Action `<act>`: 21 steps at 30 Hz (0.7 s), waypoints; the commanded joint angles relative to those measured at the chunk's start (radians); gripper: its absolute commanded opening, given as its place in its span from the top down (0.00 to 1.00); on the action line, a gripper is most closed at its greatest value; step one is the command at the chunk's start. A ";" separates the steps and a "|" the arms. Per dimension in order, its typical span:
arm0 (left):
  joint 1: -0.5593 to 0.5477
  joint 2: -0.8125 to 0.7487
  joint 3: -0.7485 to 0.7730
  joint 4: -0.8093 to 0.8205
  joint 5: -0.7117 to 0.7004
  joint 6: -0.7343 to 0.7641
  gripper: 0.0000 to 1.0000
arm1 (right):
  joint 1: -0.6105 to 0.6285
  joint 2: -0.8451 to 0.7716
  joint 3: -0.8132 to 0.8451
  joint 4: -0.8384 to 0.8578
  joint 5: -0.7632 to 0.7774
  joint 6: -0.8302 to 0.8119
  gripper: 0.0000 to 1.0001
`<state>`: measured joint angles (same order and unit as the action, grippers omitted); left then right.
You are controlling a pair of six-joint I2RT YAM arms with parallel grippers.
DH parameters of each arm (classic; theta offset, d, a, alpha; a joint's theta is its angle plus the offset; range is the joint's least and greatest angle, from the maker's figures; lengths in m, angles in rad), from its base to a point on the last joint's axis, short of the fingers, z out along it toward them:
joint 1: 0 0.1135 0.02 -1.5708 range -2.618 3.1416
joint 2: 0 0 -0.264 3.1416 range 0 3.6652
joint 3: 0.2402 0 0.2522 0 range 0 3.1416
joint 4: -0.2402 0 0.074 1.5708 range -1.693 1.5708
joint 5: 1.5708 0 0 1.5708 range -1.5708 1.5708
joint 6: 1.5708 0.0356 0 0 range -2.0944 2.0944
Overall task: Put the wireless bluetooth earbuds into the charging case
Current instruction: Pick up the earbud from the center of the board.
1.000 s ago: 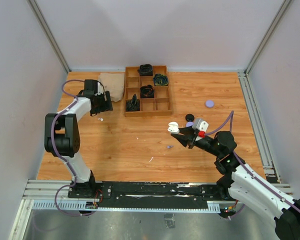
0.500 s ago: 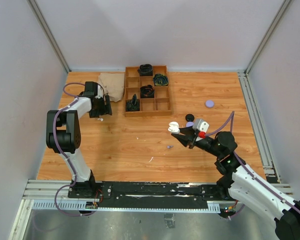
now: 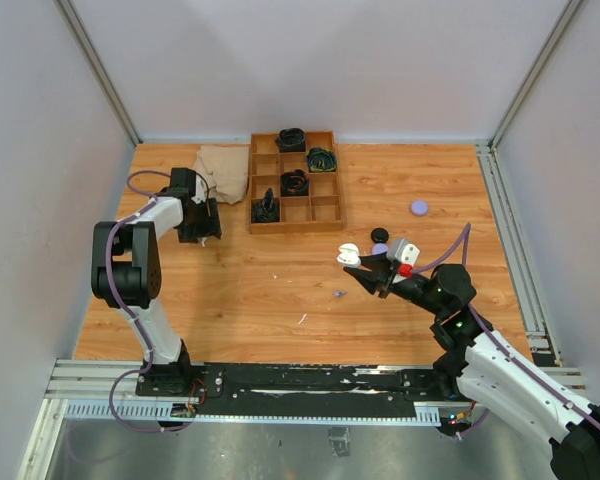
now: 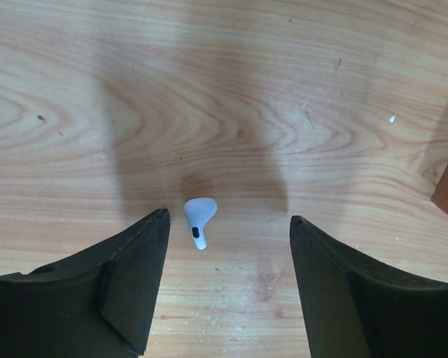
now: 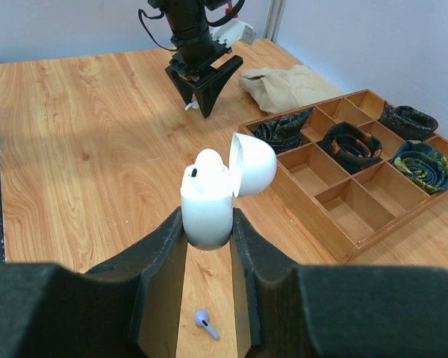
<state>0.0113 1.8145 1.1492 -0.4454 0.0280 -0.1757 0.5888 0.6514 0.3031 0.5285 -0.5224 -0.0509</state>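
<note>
Earbud (image 4: 199, 222) lies on table (image 4: 321, 89) between my left gripper (image 4: 228, 218) jaws. Case (image 5: 207, 195) sits in my right gripper (image 5: 207, 224), second earbud (image 5: 203, 321) beneath it, tray (image 5: 356, 218) ahead-right.

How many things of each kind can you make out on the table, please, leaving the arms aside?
Rolled dark bundles: 4
Wooden tray: 1
Beige cloth: 1
Open white charging case: 1
Round pucks: 3 (two lilac, one black)
Loose earbuds: 2 (one white, one lilac)
Total: 12, not counting specks too small to tell.
</note>
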 commanded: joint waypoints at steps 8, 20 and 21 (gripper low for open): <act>0.001 -0.020 0.020 -0.035 -0.081 0.008 0.41 | -0.014 -0.006 -0.003 0.004 0.013 -0.017 0.87; -0.032 0.049 0.073 -0.064 -0.154 0.007 0.60 | -0.014 -0.002 -0.002 0.005 0.015 -0.018 0.87; -0.033 0.054 0.078 -0.069 -0.159 0.007 0.61 | -0.014 -0.004 -0.002 0.005 0.015 -0.018 0.87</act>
<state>-0.0109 1.8362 1.1950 -0.4877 -0.0929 -0.1761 0.5888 0.6529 0.3031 0.5171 -0.5213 -0.0544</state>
